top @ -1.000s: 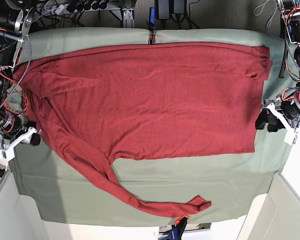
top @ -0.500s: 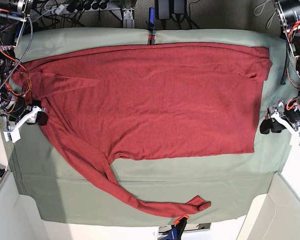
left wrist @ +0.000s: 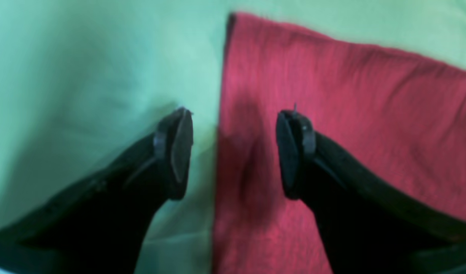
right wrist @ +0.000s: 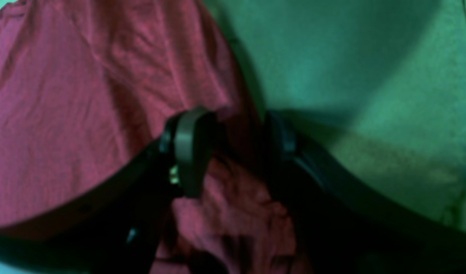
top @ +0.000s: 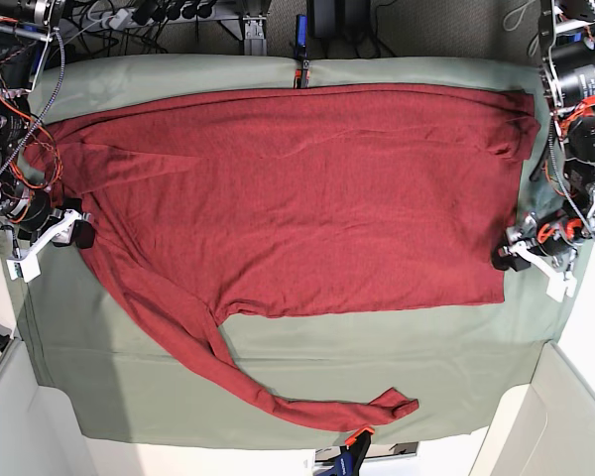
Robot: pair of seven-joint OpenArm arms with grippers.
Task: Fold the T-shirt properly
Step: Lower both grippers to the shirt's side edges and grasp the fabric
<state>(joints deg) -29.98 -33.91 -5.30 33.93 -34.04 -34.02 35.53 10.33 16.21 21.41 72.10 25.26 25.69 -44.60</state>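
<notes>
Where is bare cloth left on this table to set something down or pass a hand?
Free: the wide strip of table cloth between the T-shirt hem and the near edge, right of the trailing sleeve; also the near-left corner below that sleeve. Crowded: both side edges, where the right gripper is open over the shirt and the open left gripper straddles its hem.
</notes>
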